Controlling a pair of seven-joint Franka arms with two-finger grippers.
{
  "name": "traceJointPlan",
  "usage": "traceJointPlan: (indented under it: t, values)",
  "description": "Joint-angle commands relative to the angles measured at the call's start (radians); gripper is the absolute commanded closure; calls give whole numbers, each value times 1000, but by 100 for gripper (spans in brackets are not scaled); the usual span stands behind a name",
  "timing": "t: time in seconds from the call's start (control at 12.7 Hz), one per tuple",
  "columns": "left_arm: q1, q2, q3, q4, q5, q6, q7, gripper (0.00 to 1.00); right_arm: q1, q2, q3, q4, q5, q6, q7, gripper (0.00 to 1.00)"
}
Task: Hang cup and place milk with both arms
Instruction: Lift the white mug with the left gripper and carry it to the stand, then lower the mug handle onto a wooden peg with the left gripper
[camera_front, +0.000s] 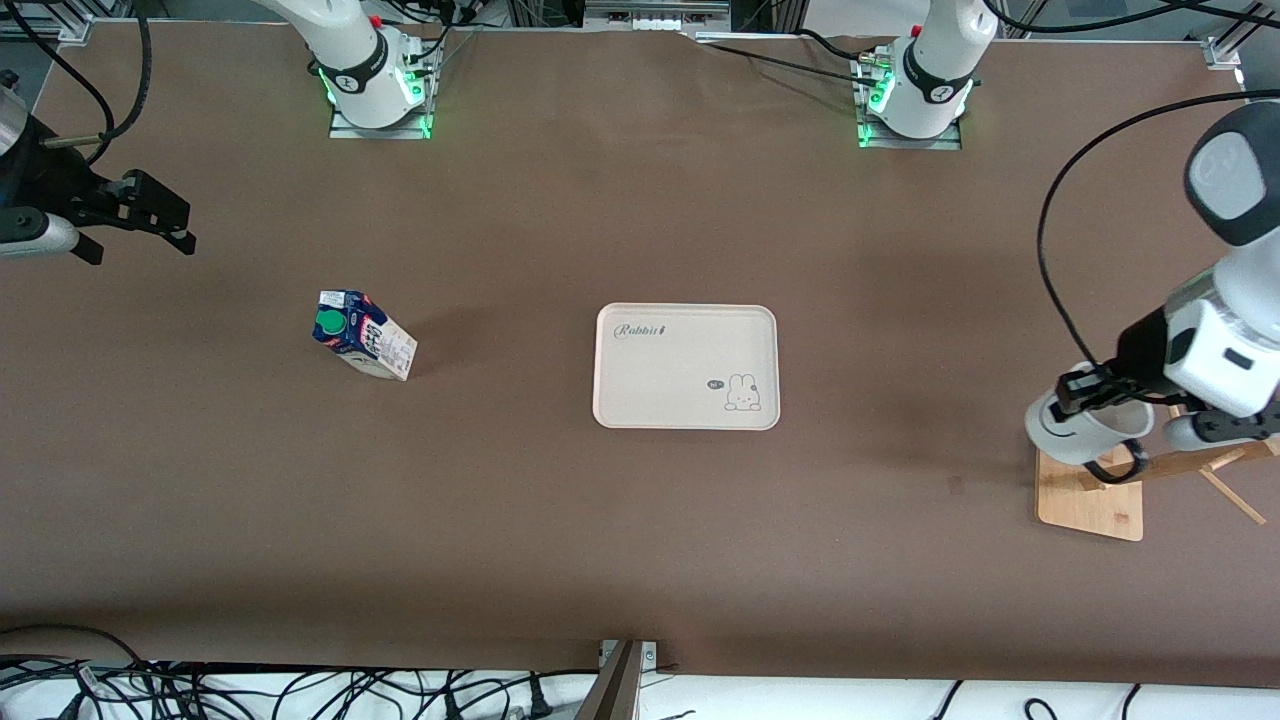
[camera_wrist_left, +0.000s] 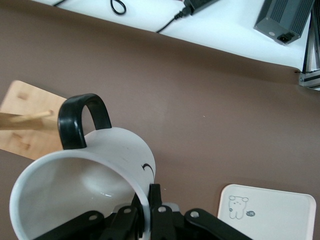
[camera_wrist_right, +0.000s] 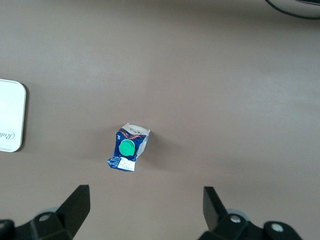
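My left gripper (camera_front: 1088, 392) is shut on the rim of the white cup (camera_front: 1085, 432) and holds it tilted on its side over the wooden rack (camera_front: 1090, 503) at the left arm's end of the table. In the left wrist view the fingers (camera_wrist_left: 156, 200) pinch the cup's wall (camera_wrist_left: 85, 190), and its black handle (camera_wrist_left: 80, 120) lies next to the tip of a wooden peg (camera_wrist_left: 27, 119). The milk (camera_front: 362, 335) stands on the table toward the right arm's end; it also shows in the right wrist view (camera_wrist_right: 128, 146). My right gripper (camera_front: 150, 215) is open and empty in the air, apart from the milk.
A cream tray (camera_front: 660, 385) with a rabbit print lies at the table's middle, empty; it also shows in the left wrist view (camera_wrist_left: 280, 220) and the right wrist view (camera_wrist_right: 10, 115). Cables lie along the table's front edge.
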Motion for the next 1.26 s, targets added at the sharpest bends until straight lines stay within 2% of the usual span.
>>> traceJointPlan:
  t: [0.0, 0.39, 0.71, 0.95, 1.18]
  values:
    - [-4, 4, 52, 26, -26, -27, 54, 100, -4, 4, 4, 21, -15, -22, -5, 0]
    - [-4, 27, 97, 26, -118, -21, 56, 100, -4, 4, 6, 21, -15, -21, -5, 0]
    - [-3, 28, 106, 25, -118, -21, 63, 100, -4, 4, 4, 21, -15, -22, -5, 0]
    - [-3, 42, 151, 23, -141, -21, 184, 100, -4, 5, 6, 21, -15, -22, -5, 0]
    - [-3, 53, 157, 23, -170, -15, 197, 100, -4, 5, 6, 21, -15, -22, -5, 0]
